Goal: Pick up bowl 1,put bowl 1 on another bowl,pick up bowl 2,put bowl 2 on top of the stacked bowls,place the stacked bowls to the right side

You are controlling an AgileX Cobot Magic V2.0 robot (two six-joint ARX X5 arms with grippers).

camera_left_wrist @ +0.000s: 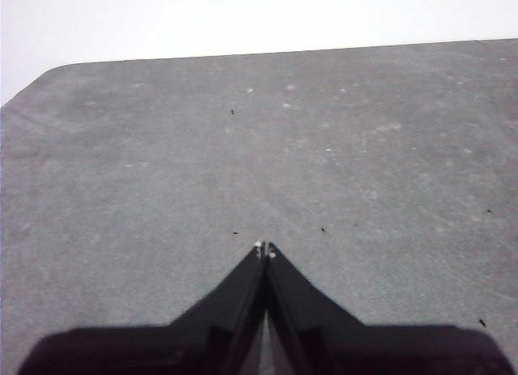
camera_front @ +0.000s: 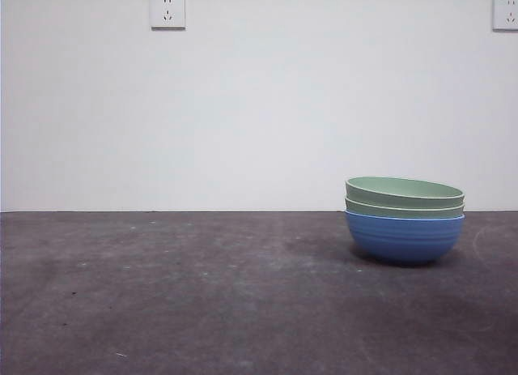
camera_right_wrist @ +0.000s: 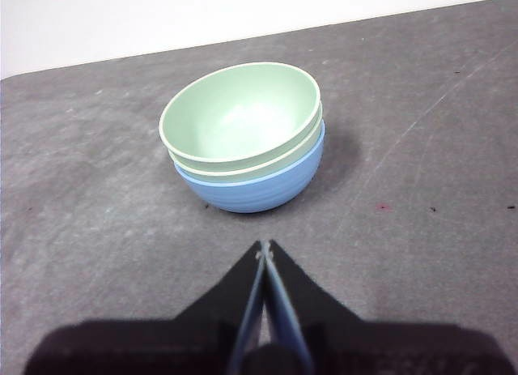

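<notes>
The stacked bowls stand on the right part of the table: a ridged blue bowl (camera_front: 404, 238) at the bottom with two pale green bowls (camera_front: 405, 192) nested in it. The right wrist view shows the same stack, blue bowl (camera_right_wrist: 259, 189) under the green bowls (camera_right_wrist: 243, 116), a short way ahead of my right gripper (camera_right_wrist: 265, 247), which is shut, holds nothing and is apart from the stack. My left gripper (camera_left_wrist: 265, 249) is shut over bare table with no bowl in its view. Neither arm shows in the front view.
The dark grey table (camera_front: 202, 294) runs back to a white wall with two sockets (camera_front: 167, 10). A rounded table corner (camera_left_wrist: 48, 74) shows in the left wrist view.
</notes>
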